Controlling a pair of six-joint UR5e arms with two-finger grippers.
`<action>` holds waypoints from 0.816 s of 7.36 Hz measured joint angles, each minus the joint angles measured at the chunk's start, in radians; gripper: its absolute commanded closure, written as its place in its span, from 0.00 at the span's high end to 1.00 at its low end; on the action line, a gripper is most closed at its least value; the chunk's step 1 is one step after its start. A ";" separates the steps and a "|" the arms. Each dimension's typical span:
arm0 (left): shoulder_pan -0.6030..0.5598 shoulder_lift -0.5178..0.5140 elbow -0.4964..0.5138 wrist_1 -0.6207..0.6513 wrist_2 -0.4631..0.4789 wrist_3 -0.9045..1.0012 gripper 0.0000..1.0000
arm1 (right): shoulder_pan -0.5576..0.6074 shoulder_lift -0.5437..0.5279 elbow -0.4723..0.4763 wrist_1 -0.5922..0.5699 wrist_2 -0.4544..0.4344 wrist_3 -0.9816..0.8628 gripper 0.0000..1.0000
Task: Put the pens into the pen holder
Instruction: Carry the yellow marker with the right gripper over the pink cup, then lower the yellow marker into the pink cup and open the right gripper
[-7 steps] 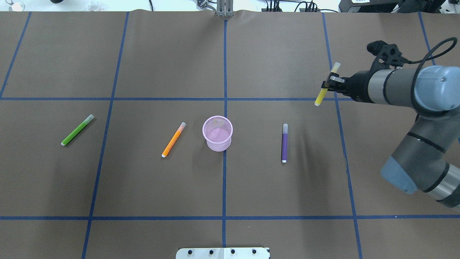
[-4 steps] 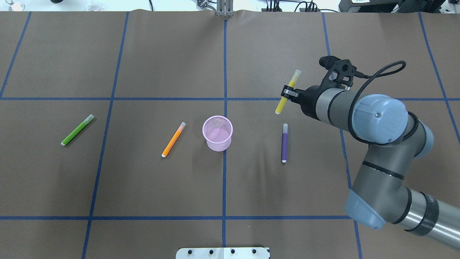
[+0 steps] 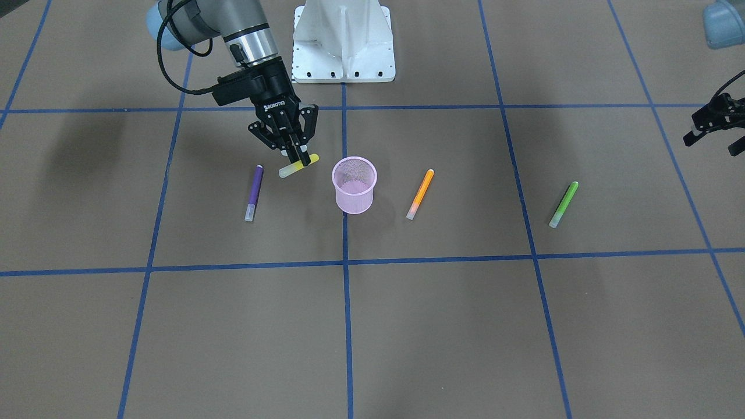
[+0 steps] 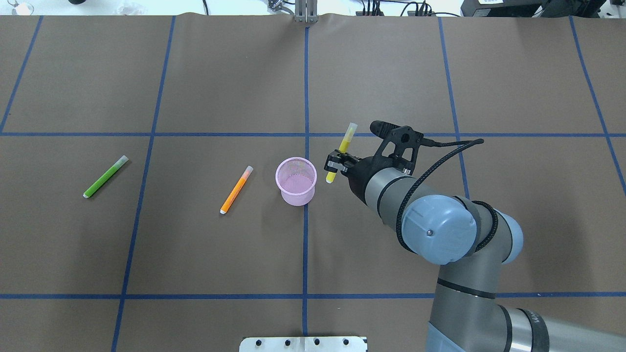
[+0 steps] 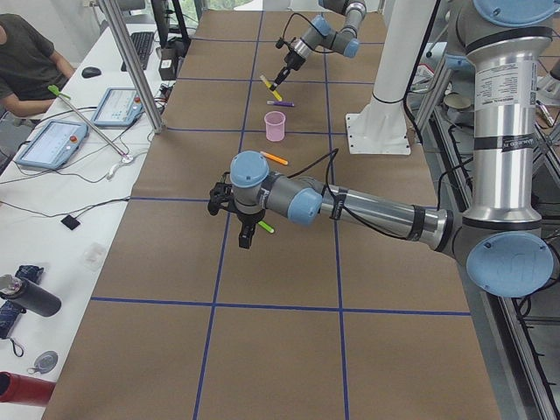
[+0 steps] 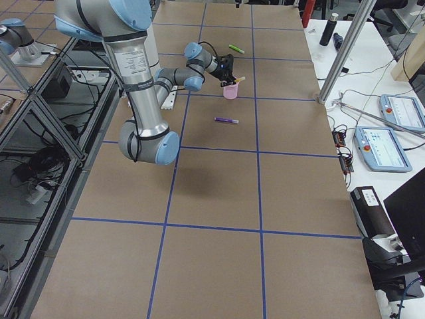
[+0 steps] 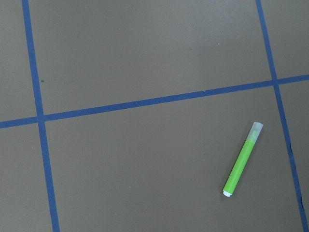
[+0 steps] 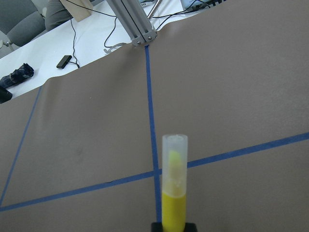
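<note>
- Yellow pen [image 4: 346, 145] is up off the surface [image 4: 220, 73], tilted, just beside the cup [image 4: 297, 195] on the robot's right side and not over the rim.
- It's a slim round stick: solid yellow barrel, pale see-through cap end pointing away from the robot, the tip showing inside the cap in the right wrist view.
- Cup stands upright on the middle tape line [image 4: 306, 88]. It is pink wire mesh with a rolled rim, narrowing slightly toward the bottom.
- Right claw [image 4: 336, 163] has its two black fingers pinched on the yellow barrel below the cap.
- Orange pen [image 4: 236, 189] lies flat near the cup's other side, with bare brown paper between them.
- Purple pen [image 3: 254, 192] lies flat on the right arm's side, near the held pen but apart from it.
- Green pen [image 4: 105, 176] lies well apart, out toward the robot's left.
- Left claw [image 5: 229, 223] hovers above the surface near the green pen, fingers spread, holding nothing.
- The surface is matte brown paper with a blue tape grid, running wide around the cup on every side.
</note>
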 measured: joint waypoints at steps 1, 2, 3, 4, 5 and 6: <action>0.000 0.000 0.000 0.000 0.000 0.000 1.00 | -0.013 0.022 -0.022 -0.001 -0.015 0.011 0.00; 0.000 0.002 0.000 0.001 0.000 0.000 1.00 | -0.023 0.052 -0.054 -0.001 -0.029 0.028 0.00; 0.001 0.006 0.000 0.001 0.000 0.000 1.00 | -0.027 0.083 -0.083 -0.001 -0.035 0.037 0.00; 0.001 0.009 0.000 0.001 0.000 0.000 1.00 | -0.032 0.099 -0.100 -0.001 -0.038 0.040 0.00; 0.001 0.010 0.000 0.000 0.000 0.000 0.99 | -0.040 0.104 -0.108 0.000 -0.042 0.041 0.00; 0.001 0.011 0.001 0.000 0.000 0.000 1.00 | -0.051 0.104 -0.112 0.000 -0.050 0.041 0.00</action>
